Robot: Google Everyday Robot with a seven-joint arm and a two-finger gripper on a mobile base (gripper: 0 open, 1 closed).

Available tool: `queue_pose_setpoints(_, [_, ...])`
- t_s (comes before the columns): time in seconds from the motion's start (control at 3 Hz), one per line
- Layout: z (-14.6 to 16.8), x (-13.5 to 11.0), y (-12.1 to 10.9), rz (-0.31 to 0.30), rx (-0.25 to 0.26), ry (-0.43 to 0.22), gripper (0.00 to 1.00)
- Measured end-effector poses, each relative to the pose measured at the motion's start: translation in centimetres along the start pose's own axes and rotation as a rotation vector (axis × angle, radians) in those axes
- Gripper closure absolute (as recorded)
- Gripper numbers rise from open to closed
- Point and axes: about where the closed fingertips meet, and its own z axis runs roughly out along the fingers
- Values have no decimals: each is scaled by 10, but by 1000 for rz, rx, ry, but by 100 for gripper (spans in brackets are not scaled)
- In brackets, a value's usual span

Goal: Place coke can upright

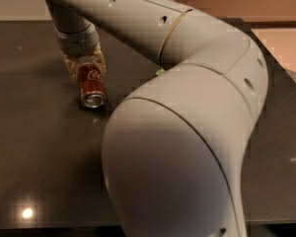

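Along the near edge of the dark table (39, 157), a bright spot of reflected light (27, 213) sits at the near left, with bare surface around it stretching to the left edge of view. The robot's pale grey arm (187, 132) fills the near centre and right and hides most of the table's right half. Only a strip of bare tabletop shows beyond it, up to the table's slanting right edge. Farther back on the left, the coke can (91, 85) leans with its silver end facing near and low over the table; I cannot tell whether it touches the surface. The gripper (87, 71) comes down onto its far, upper part, fingers (70, 67) narrowed around the red body, holding it. A sliver of green (160, 72) shows past the arm to the right. Open table runs on to the far edge.
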Motion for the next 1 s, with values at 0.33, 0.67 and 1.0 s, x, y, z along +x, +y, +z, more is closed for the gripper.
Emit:
queue_pose_setpoints(0.33, [-31,7,-2,-119,33,-127,100])
queue_pose_setpoints(0.67, [-56,19,-4,-224,39,-253,100])
queue_pose_setpoints(1.0, [-74,32,-9,-323,30,-392,100])
